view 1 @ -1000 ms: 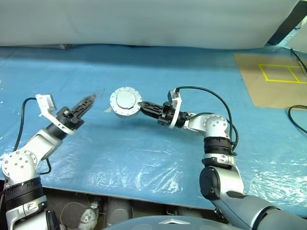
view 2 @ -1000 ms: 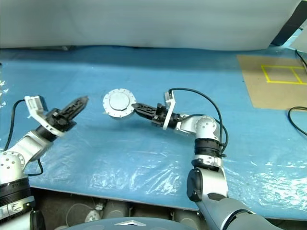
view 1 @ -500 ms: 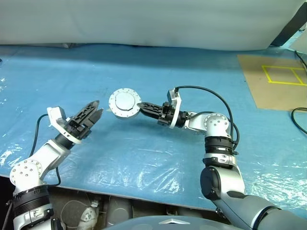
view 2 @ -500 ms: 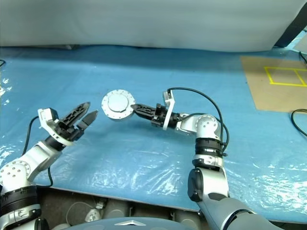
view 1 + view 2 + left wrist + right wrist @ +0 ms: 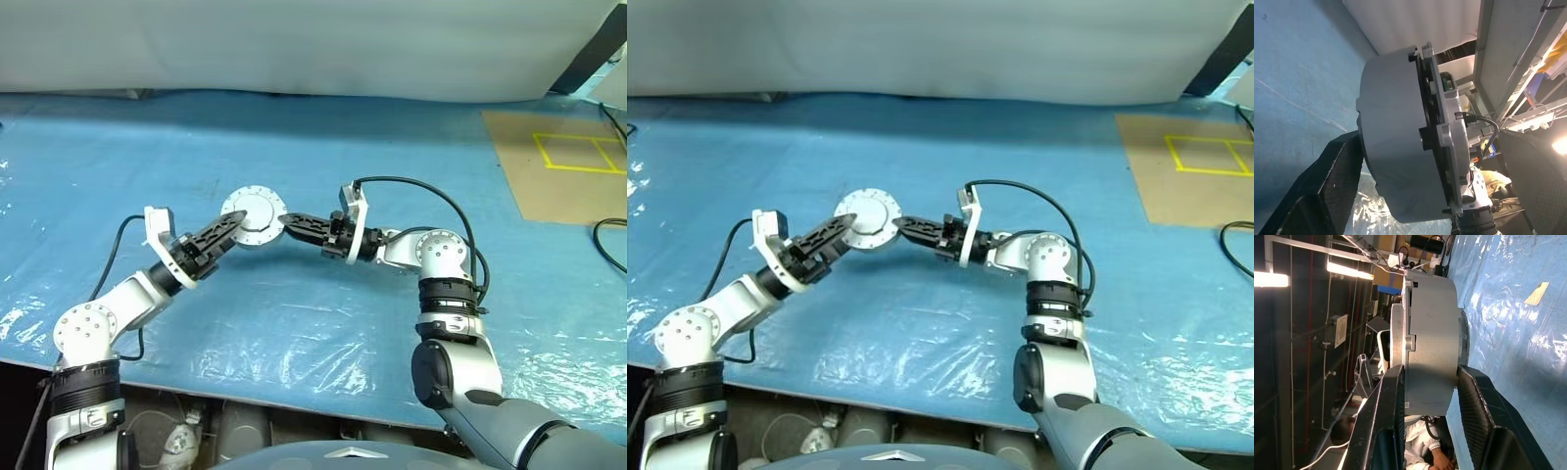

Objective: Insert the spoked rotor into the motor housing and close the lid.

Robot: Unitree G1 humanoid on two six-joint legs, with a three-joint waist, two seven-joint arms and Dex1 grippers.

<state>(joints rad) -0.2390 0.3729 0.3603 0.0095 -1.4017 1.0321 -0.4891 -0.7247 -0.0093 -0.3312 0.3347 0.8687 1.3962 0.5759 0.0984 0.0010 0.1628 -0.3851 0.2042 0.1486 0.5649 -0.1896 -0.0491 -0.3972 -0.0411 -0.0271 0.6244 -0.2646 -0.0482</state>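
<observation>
We see the right end effector (image 5: 286, 222), arm reaching leftward, clamping the closed motor housing (image 5: 254, 217) above the blue-covered counter (image 5: 323, 323). Left end effector (image 5: 226, 229), fingers spread apart, angles up-right against the housing's left edge, lid (image 5: 1447, 142) shut.

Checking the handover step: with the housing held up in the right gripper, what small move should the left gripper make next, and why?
Probably close the left gripper on the motor housing. Its open fingers already reach the housing's rim opposite the right gripper, which clamps it above the blue sheet, lid shut.
</observation>
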